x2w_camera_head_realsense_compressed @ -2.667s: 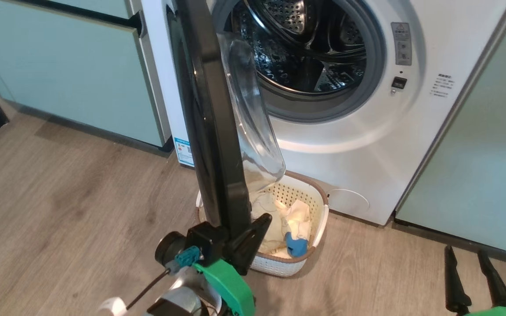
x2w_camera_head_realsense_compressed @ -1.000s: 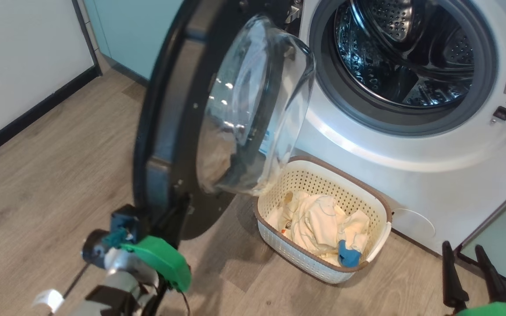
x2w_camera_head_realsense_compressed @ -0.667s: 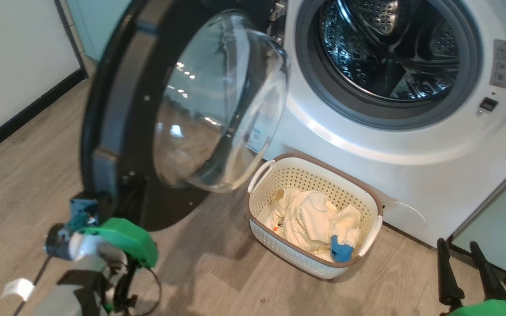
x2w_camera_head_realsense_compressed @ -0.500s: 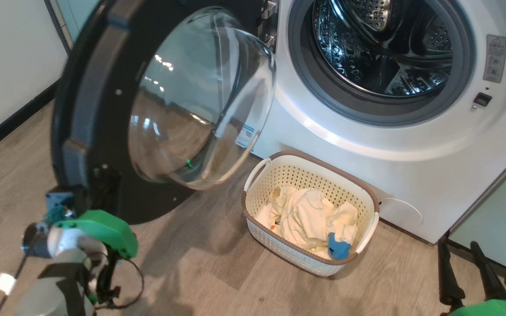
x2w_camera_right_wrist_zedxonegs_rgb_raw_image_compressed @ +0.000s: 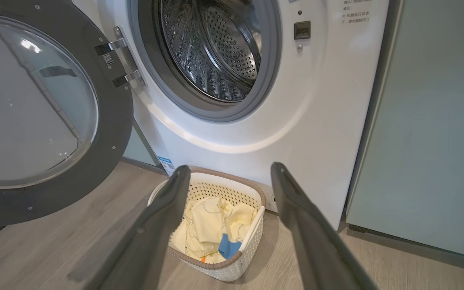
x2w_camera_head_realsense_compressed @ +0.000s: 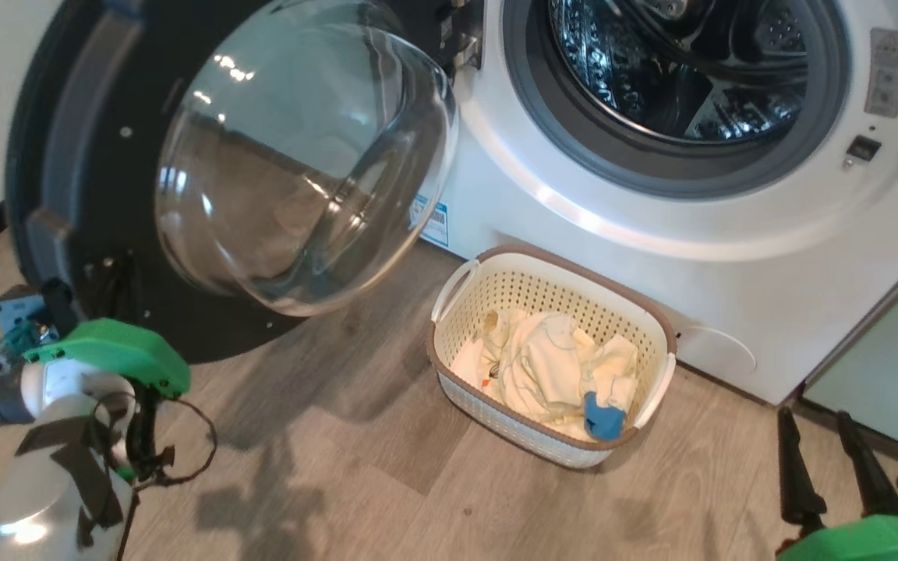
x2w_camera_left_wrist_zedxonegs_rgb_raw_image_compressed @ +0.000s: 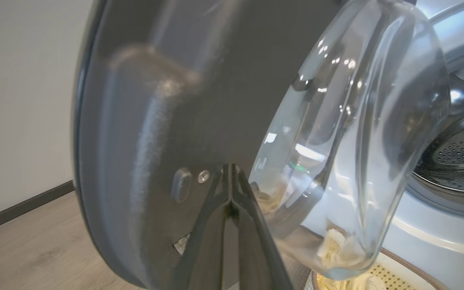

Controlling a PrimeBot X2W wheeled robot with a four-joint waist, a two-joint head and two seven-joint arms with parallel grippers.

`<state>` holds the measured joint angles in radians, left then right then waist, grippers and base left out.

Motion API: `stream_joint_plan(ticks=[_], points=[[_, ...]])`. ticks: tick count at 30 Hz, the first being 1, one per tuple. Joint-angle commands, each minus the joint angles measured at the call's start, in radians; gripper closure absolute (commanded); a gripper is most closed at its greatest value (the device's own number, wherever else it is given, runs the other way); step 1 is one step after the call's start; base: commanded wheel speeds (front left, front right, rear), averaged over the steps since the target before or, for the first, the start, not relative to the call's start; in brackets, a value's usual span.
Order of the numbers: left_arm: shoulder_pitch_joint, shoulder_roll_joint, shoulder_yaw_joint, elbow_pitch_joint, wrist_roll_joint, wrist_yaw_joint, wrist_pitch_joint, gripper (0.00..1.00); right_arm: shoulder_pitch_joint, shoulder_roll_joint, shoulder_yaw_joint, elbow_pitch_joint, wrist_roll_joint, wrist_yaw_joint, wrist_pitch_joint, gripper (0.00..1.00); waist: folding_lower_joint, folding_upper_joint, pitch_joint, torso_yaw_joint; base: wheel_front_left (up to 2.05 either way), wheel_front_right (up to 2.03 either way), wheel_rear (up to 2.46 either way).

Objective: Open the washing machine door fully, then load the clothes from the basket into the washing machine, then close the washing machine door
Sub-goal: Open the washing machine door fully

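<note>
Our right tool (x2w_camera_right_wrist_zedxonegs_rgb_raw_image_compressed: 230, 167), jaws spread wide and empty, points at the cream-yellow bundle of clothes (x2w_camera_right_wrist_zedxonegs_rgb_raw_image_compressed: 206, 225) in the cream perforated plastic basket (x2w_camera_right_wrist_zedxonegs_rgb_raw_image_compressed: 232, 274) just ahead, nearer than our left tool (x2w_camera_left_wrist_zedxonegs_rgb_raw_image_compressed: 230, 169), jaws pressed together against the black-rimmed round glass door (x2w_camera_head_realsense_compressed: 83, 195).

Head looks down from above.
Left wrist crowds the door (x2w_camera_left_wrist_zedxonegs_rgb_raw_image_compressed: 199, 100); right wrist, low, shares the basket (x2w_camera_right_wrist_zedxonegs_rgb_raw_image_compressed: 224, 276).
</note>
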<state>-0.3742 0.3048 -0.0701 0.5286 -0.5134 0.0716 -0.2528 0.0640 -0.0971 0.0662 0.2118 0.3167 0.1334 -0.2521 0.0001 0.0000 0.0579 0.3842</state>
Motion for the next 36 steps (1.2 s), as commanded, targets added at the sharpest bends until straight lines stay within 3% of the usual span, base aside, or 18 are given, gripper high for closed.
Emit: stream_joint_plan(ticks=[1, 22, 36], points=[[-0.071, 0.030, 0.065, -0.012, 0.024, -0.010, -0.009, 1.00, -0.065, -0.031, 0.024, -0.030, -0.004, -0.003, -0.010, 0.00, -0.0001, 0.0000, 0.016, -0.007, 0.00, 0.00, 0.00], [-0.166, -0.019, 0.359, 0.089, 0.164, -0.071, -0.009, 1.00, -0.118, -0.034, 0.049, -0.017, 0.001, -0.003, -0.010, 0.00, -0.0001, 0.0000, 0.075, -0.057, 0.00, 0.00, 0.00], [-0.014, -0.069, 0.349, 0.032, 0.278, -0.180, -0.009, 1.00, -0.035, 0.007, 0.018, -0.007, 0.006, -0.003, -0.010, 0.00, -0.0001, 0.0000, -0.062, -0.109, 0.00, 0.00, 0.00]])
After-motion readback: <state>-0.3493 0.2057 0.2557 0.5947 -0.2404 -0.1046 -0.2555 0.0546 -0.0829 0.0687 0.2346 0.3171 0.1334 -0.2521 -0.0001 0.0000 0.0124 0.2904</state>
